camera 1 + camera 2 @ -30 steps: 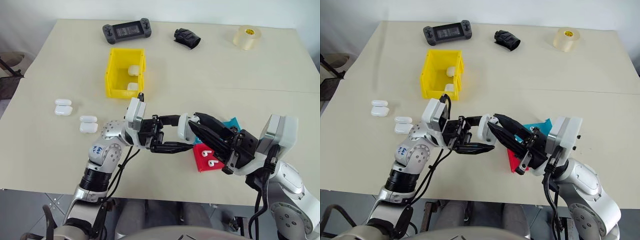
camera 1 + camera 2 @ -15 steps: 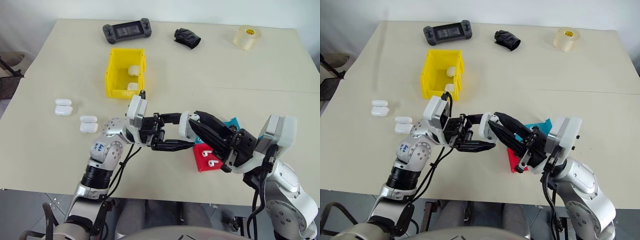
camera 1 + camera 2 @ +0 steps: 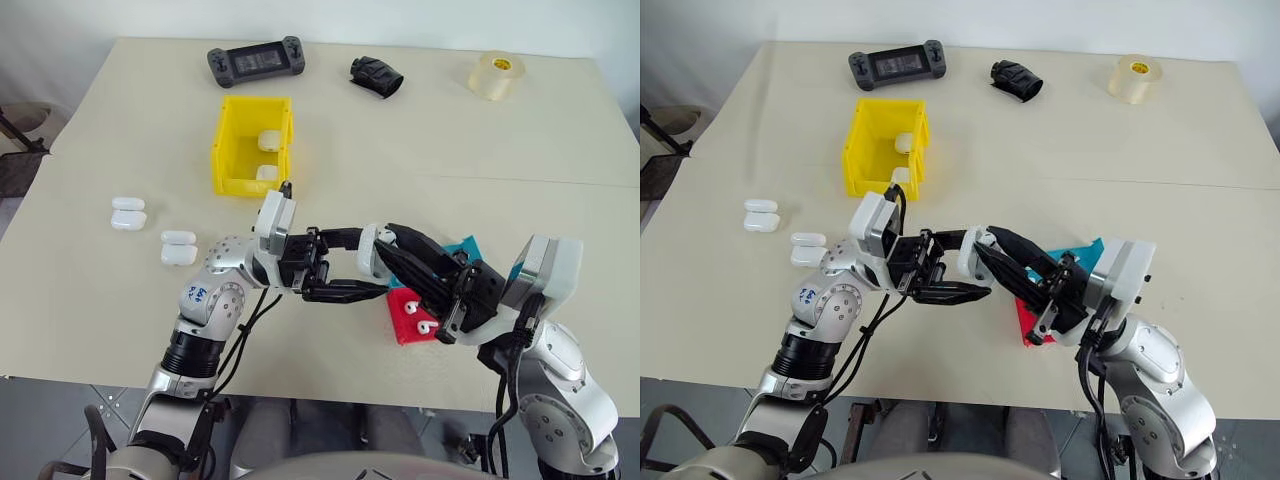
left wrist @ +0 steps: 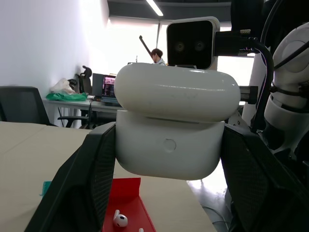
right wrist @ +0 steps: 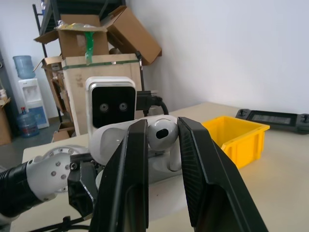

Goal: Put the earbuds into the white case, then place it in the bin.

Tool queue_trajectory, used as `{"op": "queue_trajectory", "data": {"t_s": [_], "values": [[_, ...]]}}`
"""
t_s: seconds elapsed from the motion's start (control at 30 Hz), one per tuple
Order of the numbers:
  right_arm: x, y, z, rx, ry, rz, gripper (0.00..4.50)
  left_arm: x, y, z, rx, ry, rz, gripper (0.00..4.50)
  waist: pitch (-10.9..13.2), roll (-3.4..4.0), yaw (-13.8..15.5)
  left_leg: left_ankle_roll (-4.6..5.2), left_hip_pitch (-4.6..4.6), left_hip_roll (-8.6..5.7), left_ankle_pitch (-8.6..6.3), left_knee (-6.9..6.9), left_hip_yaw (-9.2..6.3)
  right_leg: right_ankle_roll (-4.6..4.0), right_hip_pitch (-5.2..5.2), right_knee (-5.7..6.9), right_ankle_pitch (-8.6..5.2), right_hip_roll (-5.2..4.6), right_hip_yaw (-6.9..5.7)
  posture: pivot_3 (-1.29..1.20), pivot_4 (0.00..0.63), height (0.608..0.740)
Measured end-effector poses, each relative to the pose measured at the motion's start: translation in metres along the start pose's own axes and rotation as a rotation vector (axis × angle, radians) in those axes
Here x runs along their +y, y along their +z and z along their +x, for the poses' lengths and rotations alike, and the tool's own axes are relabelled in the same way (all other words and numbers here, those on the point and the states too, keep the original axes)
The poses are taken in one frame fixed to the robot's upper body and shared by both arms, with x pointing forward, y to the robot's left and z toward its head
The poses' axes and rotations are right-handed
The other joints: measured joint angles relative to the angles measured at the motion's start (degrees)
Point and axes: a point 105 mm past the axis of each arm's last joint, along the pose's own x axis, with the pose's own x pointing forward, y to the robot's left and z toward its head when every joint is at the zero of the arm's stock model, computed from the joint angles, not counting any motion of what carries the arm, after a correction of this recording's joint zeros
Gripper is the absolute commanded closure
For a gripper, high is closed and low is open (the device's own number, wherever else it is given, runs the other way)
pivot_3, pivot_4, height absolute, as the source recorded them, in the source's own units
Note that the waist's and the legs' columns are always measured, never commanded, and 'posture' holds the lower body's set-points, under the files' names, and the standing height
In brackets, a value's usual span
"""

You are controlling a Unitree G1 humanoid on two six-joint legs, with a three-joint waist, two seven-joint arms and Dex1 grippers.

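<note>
The left gripper (image 4: pixel 166 159) is clamping the case (image 4: pixel 171 126) between its fingers; the right gripper (image 5: pixel 161 145), pinching an earbud (image 5: pixel 161 131), has edged to the lid, making insertion look imminent.

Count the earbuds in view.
3: one earbud pinched in the right gripper's jaws at the white case, two lying in the red tray. Others may be hidden inside cases.

no readable text, arm marking perhaps illegible
</note>
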Motion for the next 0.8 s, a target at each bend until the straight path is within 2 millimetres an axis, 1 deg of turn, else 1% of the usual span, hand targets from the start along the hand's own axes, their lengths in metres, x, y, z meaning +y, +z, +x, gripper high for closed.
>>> {"op": "queue_trajectory", "data": {"t_s": [0.27, 0.33, 0.43, 0.5, 0.6, 0.67, 0.73, 0.8], "values": [[-0.003, 0.001, -0.003, 0.034, 0.035, 0.005, 3.98, 0.0, 0.0, 0.001, 0.0, 0.001, 0.0, 1.65, 0.0, 0.0, 0.0, 0.0, 0.0, 0.01, 0.0, 0.0, 0.0, 0.0, 0.0, -0.01, 0.0, 0.0, 0.0, 0.0, 0.15, 0.74], [-0.005, 0.001, -0.002, 0.041, 0.039, 0.01, 3.24, 0.001, 0.0, 0.001, 0.0, 0.005, 0.0, 1.65, 0.0, 0.0, 0.0, 0.0, 0.0, 0.01, 0.0, 0.0, 0.0, 0.0, 0.0, -0.01, 0.0, 0.0, -0.01, 0.0, 0.15, 0.74], [-0.009, 0.001, -0.002, 0.049, 0.032, 0.02, 2.42, 0.001, 0.0, 0.0, -0.002, 0.008, 0.004, 1.65, 0.0, 0.0, 0.0, 0.0, 0.0, 0.0, 0.0, 0.0, 0.0, 0.0, 0.01, -0.02, 0.0, -0.01, 0.0, 0.0, 0.15, 0.74], [-0.012, 0.002, -0.002, 0.055, 0.02, 0.019, 1.71, 0.001, 0.001, 0.0, -0.003, 0.006, 0.006, 1.65, 0.0, 0.0, 0.0, 0.0, 0.0, 0.0, 0.0, 0.0, 0.0, 0.0, 0.01, -0.02, 0.0, -0.01, -0.01, 0.0, 0.15, 0.74], [-0.017, 0.003, -0.003, 0.06, 0.003, 0.017, 0.79, 0.001, 0.001, 0.0, -0.007, 0.004, 0.009, 1.65, 0.0, 0.0, 0.0, 0.0, 0.0, 0.0, 0.0, 0.0, 0.0, 0.0, 0.01, -0.02, 0.0, -0.02, -0.01, 0.0, 0.15, 0.74], [-0.016, 0.003, -0.003, 0.06, 0.009, 0.03, 0.07, 0.002, 0.002, -0.001, -0.01, 0.013, 0.018, 1.65, 0.0, 0.0, 0.0, 0.0, 0.0, 0.0, 0.0, 0.0, 0.0, 0.0, 0.01, -0.02, 0.0, -0.01, -0.01, 0.0, 0.15, 0.74], [-0.015, 0.004, -0.003, 0.057, 0.014, 0.045, 0.03, 0.002, 0.003, -0.001, -0.014, 0.02, 0.026, 1.65, 0.0, 0.0, 0.0, 0.0, -0.01, 0.0, 0.0, 0.0, 0.0, 0.0, 0.01, -0.02, 0.0, -0.01, -0.01, 0.0, 0.15, 0.74], [-0.016, 0.005, -0.008, 0.083, 0.005, 0.028, 0.03, 0.002, 0.004, -0.001, -0.012, 0.021, 0.045, 1.65, 0.0, 0.0, 0.1, 0.0, -0.01, -0.01, 0.0, 0.0, 0.0, 0.0, 0.01, -0.03, 0.0, -0.03, -0.01, 0.0, 0.15, 0.74]]}}
